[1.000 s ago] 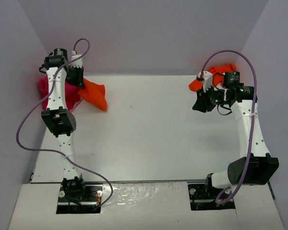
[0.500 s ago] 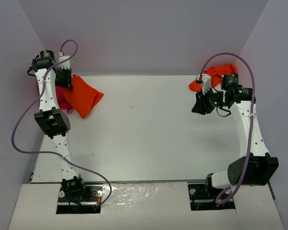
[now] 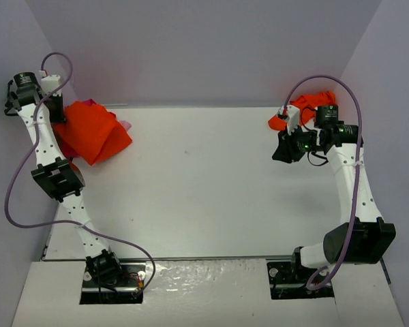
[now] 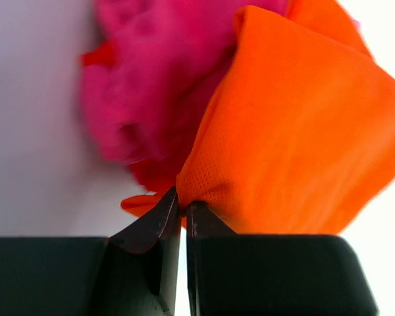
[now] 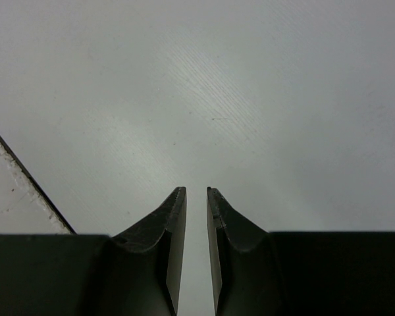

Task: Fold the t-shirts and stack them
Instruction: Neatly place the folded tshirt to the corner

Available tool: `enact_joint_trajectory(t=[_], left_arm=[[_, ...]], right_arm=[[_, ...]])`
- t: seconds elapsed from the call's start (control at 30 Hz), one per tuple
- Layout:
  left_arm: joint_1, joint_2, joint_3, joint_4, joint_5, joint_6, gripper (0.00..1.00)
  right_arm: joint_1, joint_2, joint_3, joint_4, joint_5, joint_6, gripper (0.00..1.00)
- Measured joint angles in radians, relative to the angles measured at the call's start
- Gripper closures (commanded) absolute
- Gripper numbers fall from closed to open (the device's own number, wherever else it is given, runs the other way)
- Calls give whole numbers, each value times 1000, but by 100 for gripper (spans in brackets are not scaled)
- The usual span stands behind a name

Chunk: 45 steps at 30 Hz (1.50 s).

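White table point(image 3: 204, 191), lilac walls. Orange t-shirt point(image 3: 90, 131) hangs at the far left corner, pinched by one edge in the left gripper point(image 4: 182, 205), jaws closed tight on the cloth. Within the last second it has risen and swung leftward over the magenta heap point(image 4: 151, 92), so it is probably being laid onto it. Right gripper point(image 5: 196, 197) unmoved, jaws a sliver apart and empty, beside the second orange shirt point(image 3: 312, 102).

T-shirts point(image 3: 88, 133) at far corners of table point(image 3: 204, 197)

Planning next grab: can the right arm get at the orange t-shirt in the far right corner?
Probably yes: the orange t-shirt lies beside its wrist, unblocked, but the right pincer faces away, empty.
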Motion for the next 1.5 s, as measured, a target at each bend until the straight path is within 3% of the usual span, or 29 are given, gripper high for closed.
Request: enact_joint_trajectory(t=[0.2, 0.23, 0.27, 0.33, 0.43, 0.83, 1.03, 1.27, 1.37, 1.5], left_arm=[[62, 0, 0, 46, -72, 4, 100], [63, 0, 0, 51, -90, 9, 94], [60, 0, 0, 57, -105, 9, 84], [50, 4, 0, 73, -130, 5, 33], [36, 16, 0, 99, -135, -12, 3], [16, -11, -121, 231, 11, -123, 3], [12, -196, -224, 244, 127, -133, 3], [-35, -345, -200, 134, 206, -51, 3], [-63, -419, -332, 93, 210, 2, 3], [-71, -516, -689, 163, 181, 61, 3]], right_arm=[[0, 11, 0, 1, -13, 0, 83], [0, 14, 0, 1, -17, 0, 83], [0, 18, 0, 2, -19, 0, 83], [0, 23, 0, 3, -22, 0, 82], [0, 22, 0, 6, -21, -1, 70], [0, 21, -2, 11, -17, -4, 66], [0, 9, -22, 15, -17, -5, 65], [0, -12, -36, 19, -17, -12, 63], [0, -30, -52, 20, -17, -22, 63], [0, -36, -64, 22, -17, -30, 62]])
